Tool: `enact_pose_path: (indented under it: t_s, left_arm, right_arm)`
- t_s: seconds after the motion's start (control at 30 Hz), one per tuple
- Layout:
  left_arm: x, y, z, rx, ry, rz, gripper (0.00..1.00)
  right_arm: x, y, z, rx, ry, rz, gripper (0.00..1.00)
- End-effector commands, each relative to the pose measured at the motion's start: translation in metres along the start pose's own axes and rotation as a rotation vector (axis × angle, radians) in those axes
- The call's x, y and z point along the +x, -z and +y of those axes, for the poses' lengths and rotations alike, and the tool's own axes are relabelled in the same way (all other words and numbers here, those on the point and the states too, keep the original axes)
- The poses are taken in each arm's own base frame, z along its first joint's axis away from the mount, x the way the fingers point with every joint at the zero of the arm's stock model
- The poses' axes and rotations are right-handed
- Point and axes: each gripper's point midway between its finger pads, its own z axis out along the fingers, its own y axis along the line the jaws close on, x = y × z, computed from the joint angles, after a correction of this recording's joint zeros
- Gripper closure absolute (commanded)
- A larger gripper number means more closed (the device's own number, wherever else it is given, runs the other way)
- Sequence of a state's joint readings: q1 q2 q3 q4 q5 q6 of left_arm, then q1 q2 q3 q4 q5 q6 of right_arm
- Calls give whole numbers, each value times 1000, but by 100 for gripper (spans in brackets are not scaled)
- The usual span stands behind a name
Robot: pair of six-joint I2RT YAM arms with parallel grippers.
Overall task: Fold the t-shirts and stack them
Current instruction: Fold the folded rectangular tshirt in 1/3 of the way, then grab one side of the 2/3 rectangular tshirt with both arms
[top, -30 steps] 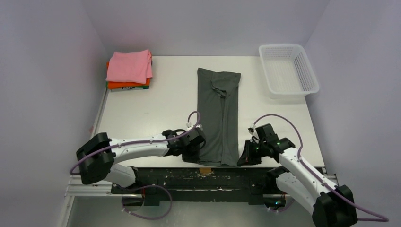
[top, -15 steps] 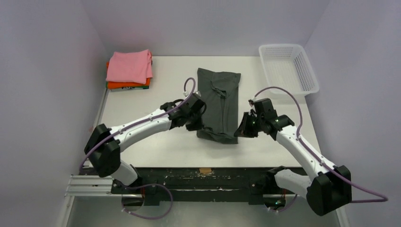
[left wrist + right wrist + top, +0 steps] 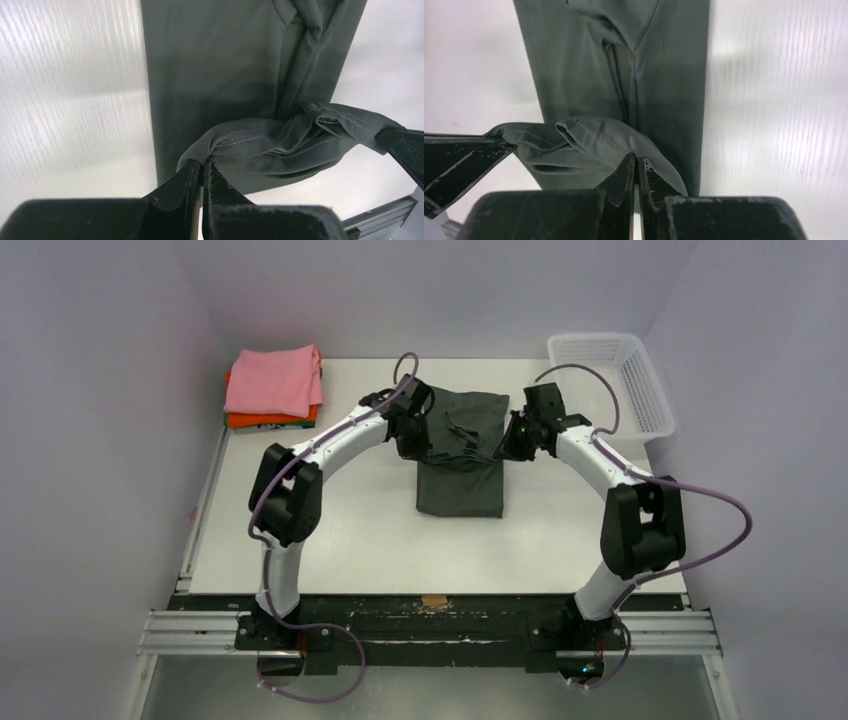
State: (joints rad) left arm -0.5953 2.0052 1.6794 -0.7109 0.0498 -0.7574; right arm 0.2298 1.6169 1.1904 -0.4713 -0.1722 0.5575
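The charcoal-grey t-shirt (image 3: 460,455) lies in the middle of the table, doubled over, its near hem carried part way to the far end. My left gripper (image 3: 423,430) is shut on the hem's left corner, and my right gripper (image 3: 508,432) is shut on its right corner. In the left wrist view the left gripper (image 3: 204,167) pinches the hem (image 3: 280,145) above the flat shirt. In the right wrist view the right gripper (image 3: 636,165) pinches the hem (image 3: 584,140) too. The pink t-shirt (image 3: 274,378) lies folded on the orange t-shirt (image 3: 270,421) at the far left corner.
A white mesh basket (image 3: 610,385) stands at the far right corner. The table's front edge (image 3: 430,593) runs along the rail with the arm bases. Grey walls close in the left, right and back sides.
Both grippers have carried the shirt's near hem from the table's front edge part way to the far end, folding the near part of the long strip over. Both arms are now stretched far forward.
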Motion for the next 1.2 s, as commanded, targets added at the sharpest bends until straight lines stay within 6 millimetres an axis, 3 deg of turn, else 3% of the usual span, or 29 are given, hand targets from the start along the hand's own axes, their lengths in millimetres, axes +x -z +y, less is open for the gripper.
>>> enact_pose_path:
  t_s: [0.0, 0.1, 0.13, 0.17, 0.23, 0.3, 0.37, 0.47, 0.53, 0.63, 0.67, 0.8, 1.03, 1.17]
  left_arm:
    - [-25, -8, -3, 34, -26, 5, 100]
    - [-40, -21, -3, 47, -20, 10, 93]
    - [-43, -25, 1, 37, -13, 23, 87]
    - [-46, -28, 4, 31, -3, 31, 76]
    - [-53, -28, 4, 45, 4, 40, 43]
    - [-61, -18, 4, 57, -2, 23, 17]
    - [-67, 1, 2, 68, -19, -16, 6]
    - [-55, 21, 0, 108, -24, -14, 4]
    - [-35, 28, 2, 145, -16, 11, 3]
    - [2, 29, 12, 158, 8, 59, 3]
    - [14, 28, 17, 152, 15, 80, 5]
    - [56, 15, 31, 115, 28, 143, 15]
    - [86, -17, 32, 84, 31, 208, 34]
    - [99, -33, 37, 53, 35, 249, 51]
  right_arm:
    - [-48, -17, 9, 11, 41, -90, 100]
    - [-61, -33, 5, 36, 26, -96, 100]
    - [-64, -38, 5, 39, 23, -93, 93]
    - [-68, -41, 5, 45, 21, -93, 79]
    - [-73, -46, 4, 59, 15, -91, 52]
    - [-77, -44, 4, 66, 14, -98, 36]
    - [-77, -39, 4, 61, 15, -113, 30]
    - [-65, -26, 2, 41, 22, -123, 28]
    - [-47, -18, -3, 34, 39, -102, 27]
    - [-6, -13, -18, 29, 37, -27, 28]
    - [16, -14, -26, 27, 28, 19, 28]
    - [64, -9, -39, -14, 2, 92, 32]
    - [98, -15, -48, -53, -18, 139, 44]
    - [109, -23, -53, -53, -30, 165, 52]
